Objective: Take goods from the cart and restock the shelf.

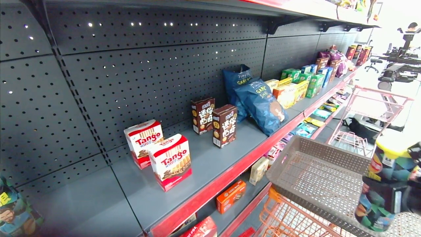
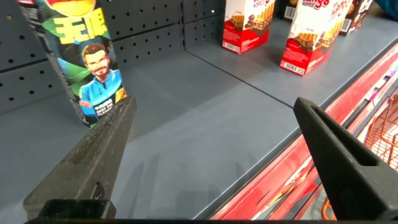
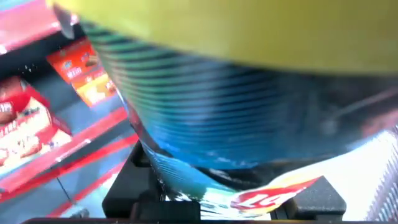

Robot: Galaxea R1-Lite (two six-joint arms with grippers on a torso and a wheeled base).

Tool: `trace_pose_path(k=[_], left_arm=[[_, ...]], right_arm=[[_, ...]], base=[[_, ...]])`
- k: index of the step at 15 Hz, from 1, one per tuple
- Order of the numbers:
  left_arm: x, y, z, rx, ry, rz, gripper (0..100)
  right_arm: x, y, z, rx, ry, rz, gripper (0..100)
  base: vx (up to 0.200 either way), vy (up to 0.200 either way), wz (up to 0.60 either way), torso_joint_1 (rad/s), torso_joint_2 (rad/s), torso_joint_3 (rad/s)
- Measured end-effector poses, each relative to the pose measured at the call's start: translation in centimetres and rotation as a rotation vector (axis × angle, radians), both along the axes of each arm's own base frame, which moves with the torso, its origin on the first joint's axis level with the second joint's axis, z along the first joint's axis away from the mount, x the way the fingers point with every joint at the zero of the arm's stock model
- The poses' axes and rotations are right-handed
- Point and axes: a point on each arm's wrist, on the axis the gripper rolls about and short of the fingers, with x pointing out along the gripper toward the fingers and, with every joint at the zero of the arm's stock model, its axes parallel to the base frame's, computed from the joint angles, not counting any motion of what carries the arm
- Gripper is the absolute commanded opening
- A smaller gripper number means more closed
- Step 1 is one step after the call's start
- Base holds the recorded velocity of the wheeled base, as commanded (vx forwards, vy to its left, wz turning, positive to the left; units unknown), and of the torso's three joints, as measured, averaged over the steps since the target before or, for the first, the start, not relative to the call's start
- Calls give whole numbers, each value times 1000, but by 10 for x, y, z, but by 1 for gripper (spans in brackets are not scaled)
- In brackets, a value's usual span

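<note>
A tall crisp can (image 1: 383, 184) with a yellow lid hangs upright above the grey basket (image 1: 315, 177) at the right, and my right gripper (image 1: 403, 194) is shut on its side. Close up, that same can (image 3: 249, 112) spans the right wrist view, with the dark gripper (image 3: 217, 199) under it. A second can (image 2: 81, 56) of the same kind stands upright on the grey shelf board (image 2: 205, 124), also seen in the head view's bottom-left corner (image 1: 13, 210). My left gripper (image 2: 211, 143) is open just in front of that can, nothing between its fingers (image 2: 93, 155).
On the shelf stand two red-and-white wafer boxes (image 1: 171, 161), two brown boxes (image 1: 224, 125) and blue bags (image 1: 263, 105), then more goods to the right. An orange wire cart (image 1: 286, 220) carries the basket. A pink cart (image 1: 371, 112) stands behind. The lower shelf holds boxes (image 1: 231, 196).
</note>
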Motion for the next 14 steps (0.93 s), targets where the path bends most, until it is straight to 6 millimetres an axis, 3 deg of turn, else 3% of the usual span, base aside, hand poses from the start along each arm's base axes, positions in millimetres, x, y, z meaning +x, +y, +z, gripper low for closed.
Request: trace_pose_path(k=[3, 5, 14], left_arm=[[0, 0, 0, 0, 0, 0, 100], [0, 0, 0, 0, 0, 0, 100], [0, 0, 0, 0, 0, 0, 100]], right_arm=[[-48, -6, -16, -4, -12, -16, 0], [-60, -8, -17, 1, -55, -12, 0], [-69, -10, -17, 7, -90, -25, 0]], base=[[0, 0, 600, -7, 1, 7], [0, 0, 600, 0, 2, 2], [0, 0, 600, 0, 5, 2]])
